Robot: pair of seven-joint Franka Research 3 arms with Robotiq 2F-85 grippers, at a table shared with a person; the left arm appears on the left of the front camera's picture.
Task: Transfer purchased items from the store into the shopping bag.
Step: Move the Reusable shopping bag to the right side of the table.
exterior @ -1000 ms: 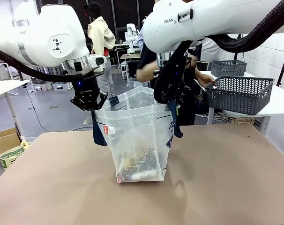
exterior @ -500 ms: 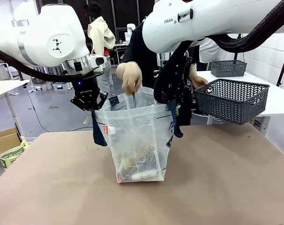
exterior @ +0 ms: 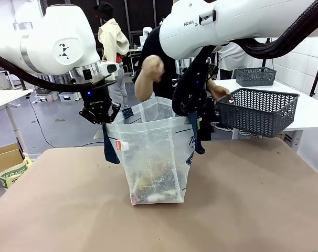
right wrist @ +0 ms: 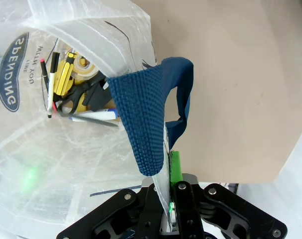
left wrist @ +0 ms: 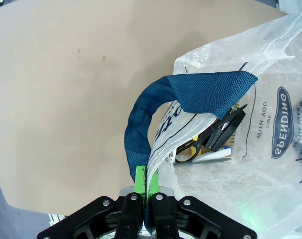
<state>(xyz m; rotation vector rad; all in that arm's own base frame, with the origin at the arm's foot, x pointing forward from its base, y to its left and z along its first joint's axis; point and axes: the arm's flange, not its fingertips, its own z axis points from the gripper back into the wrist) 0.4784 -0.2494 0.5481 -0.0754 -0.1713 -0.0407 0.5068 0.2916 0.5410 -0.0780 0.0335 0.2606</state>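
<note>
The shopping bag (exterior: 154, 152), translucent with navy straps, stands open mid-table. My left gripper (exterior: 99, 118) is shut on its left rim and strap (left wrist: 141, 124); the left wrist view has that gripper (left wrist: 143, 189) pinching plastic and strap. On the opposite rim my right gripper (exterior: 193, 107) is shut as well, clamping strap (right wrist: 146, 109) and plastic in the right wrist view (right wrist: 166, 174). Purchased items lie in the bag's bottom (exterior: 154, 189): scissors (right wrist: 76, 102), pens (right wrist: 49, 84), a yellow pack (right wrist: 66, 74), tape (right wrist: 86, 64). Behind the bag, a person holds the store (exterior: 258, 111), a dark grey basket, with one hand; the other fist (exterior: 152, 68) is raised above the bag.
A second grey basket (exterior: 256, 75) sits on the white table (exterior: 311, 118) at the back right. The brown tabletop (exterior: 253, 199) is bare around the bag. A cardboard box (exterior: 7, 157) stands beyond the table's left edge.
The person's hand reached down to the bag's mouth, then lifted away above it. The held basket shifted left toward the bag. Both grippers kept still on the rims.
</note>
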